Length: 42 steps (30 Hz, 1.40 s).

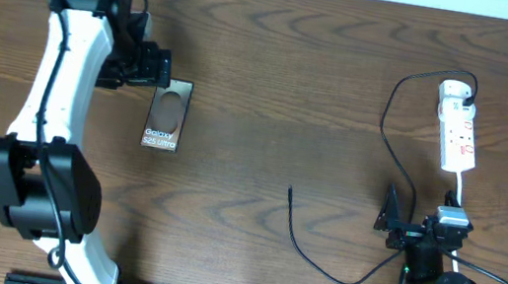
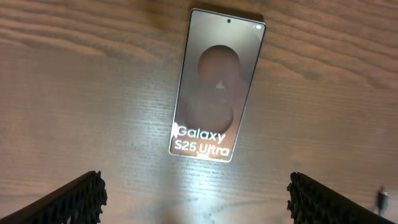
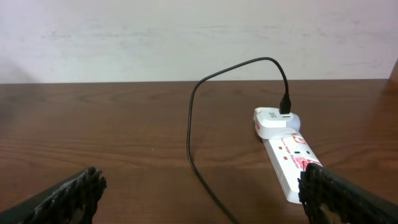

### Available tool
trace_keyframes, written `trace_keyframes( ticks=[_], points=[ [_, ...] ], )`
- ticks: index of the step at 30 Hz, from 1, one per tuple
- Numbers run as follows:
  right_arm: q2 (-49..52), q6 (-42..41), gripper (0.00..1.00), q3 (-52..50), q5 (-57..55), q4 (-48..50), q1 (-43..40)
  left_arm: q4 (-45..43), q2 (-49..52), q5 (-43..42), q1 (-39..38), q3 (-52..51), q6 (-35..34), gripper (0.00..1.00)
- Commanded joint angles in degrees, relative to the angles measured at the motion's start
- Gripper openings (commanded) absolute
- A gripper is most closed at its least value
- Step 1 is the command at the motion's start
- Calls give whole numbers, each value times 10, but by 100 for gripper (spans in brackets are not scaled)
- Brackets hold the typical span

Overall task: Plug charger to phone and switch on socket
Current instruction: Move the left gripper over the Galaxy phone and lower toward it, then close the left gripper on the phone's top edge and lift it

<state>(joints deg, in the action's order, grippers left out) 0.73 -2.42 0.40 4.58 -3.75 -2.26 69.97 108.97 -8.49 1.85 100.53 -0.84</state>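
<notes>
Charger [image 3: 189, 124] first. Nearest the robot, R pincer [image 3: 202, 200] sits raised at the near edge w/ jaws wide apart, holding nothing, and the black lead loops right past it. Its plug tip [image 1: 291, 191] lies free on the table [image 1: 268, 44], roughly mid-way btw the arms and well apart from the phone [image 2: 217, 87].

Risk 1: the lead is thin and flat on the table, so a pinch may miss. It may also grab too far back from the tip, leaving it floppy and skewed for insertion.

Risk 2: pulling the tip across could snag slack on the R pincer or tug the socket [image 1: 458, 131].

Further out, the phone lies flat, face up, lettered end toward the robot. The port isn't visible, so which end takes the plug is a guess. L pincer [image 2: 196, 200] hangs near its far end, jaws also wide, empty. Nothing holds the phone, so a sideways push from the plug prob. just slides it.

Farthest is the socket, at far right, w/ the lead plugged into a white adapter [image 3: 272, 121] at its rounded end. The switch is too small to read, and a hard press may skid the socket.
</notes>
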Motion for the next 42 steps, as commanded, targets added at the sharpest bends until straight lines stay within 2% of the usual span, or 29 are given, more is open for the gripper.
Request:
trace_keyframes(
  ticks=[1,13,42],
  points=[
    [-2,-1,99,-1,-2,-3,5,-16,23,37,-21,-19,11,93],
    [-2,-1,99,-1,-2,-2,5,-52,51,36,-29,-28,49,93],
    [-2,-1,99,-1,-2,-2,5,-74,149,-5,-30,-28,44,93]
  ],
)
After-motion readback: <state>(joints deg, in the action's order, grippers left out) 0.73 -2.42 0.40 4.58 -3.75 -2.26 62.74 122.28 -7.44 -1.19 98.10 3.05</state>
